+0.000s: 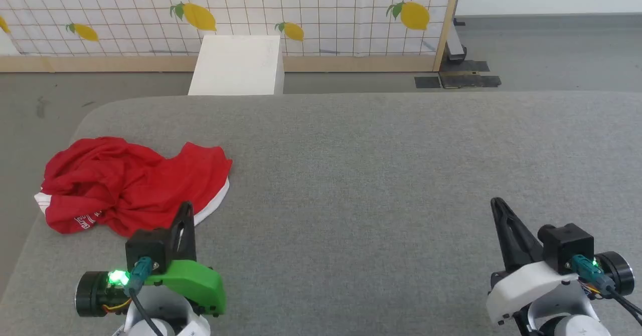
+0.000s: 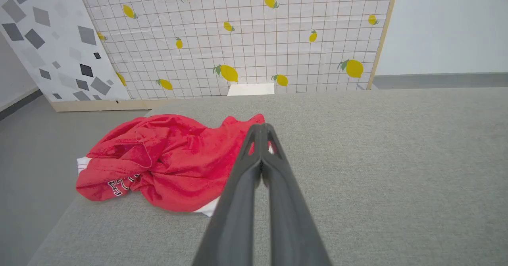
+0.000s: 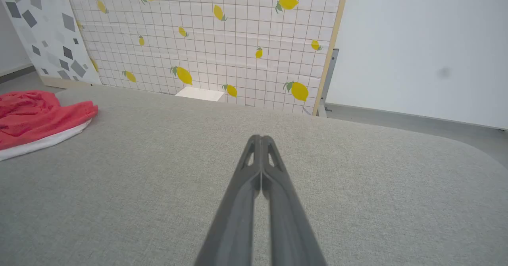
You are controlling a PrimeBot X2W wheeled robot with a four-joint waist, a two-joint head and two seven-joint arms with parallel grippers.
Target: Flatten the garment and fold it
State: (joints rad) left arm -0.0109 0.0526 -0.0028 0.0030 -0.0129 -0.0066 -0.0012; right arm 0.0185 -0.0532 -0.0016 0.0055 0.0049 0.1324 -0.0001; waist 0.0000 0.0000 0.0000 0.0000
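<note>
Red garment [image 1: 125, 183] crumpled on grey surface [image 1: 381, 175], just beyond clenched empty left gripper [image 1: 186, 206], right gripper [image 1: 496, 203] clenched, well apart

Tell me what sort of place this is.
Probably a staged test space in a lab or studio, not a home. A free-standing lemon-print backdrop on a wooden frame stands on a grey floor, and the garment lies on a wide grey fabric-covered table.
</note>
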